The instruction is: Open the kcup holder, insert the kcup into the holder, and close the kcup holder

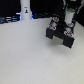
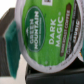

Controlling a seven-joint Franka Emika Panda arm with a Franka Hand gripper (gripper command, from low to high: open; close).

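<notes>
The kcup (image 2: 46,29) fills the wrist view: a bright green round top with a pale rim and white "Dark Magic" lettering, held tilted between my fingers. A teal finger pad (image 2: 10,46) presses on one side of it. In the exterior view my gripper (image 1: 67,29) hangs straight down over the kcup holder (image 1: 60,38), a black box-shaped unit on the white table at the exterior view's upper right. The kcup itself is too small to make out there. I cannot tell how far the holder's drawer is out.
A white bottle-like post (image 1: 25,11) stands at the back on the exterior view's left. Pods with reddish-white tops (image 1: 54,21) sit along the holder's front and at its back left. The white table (image 1: 30,60) stretches to the front.
</notes>
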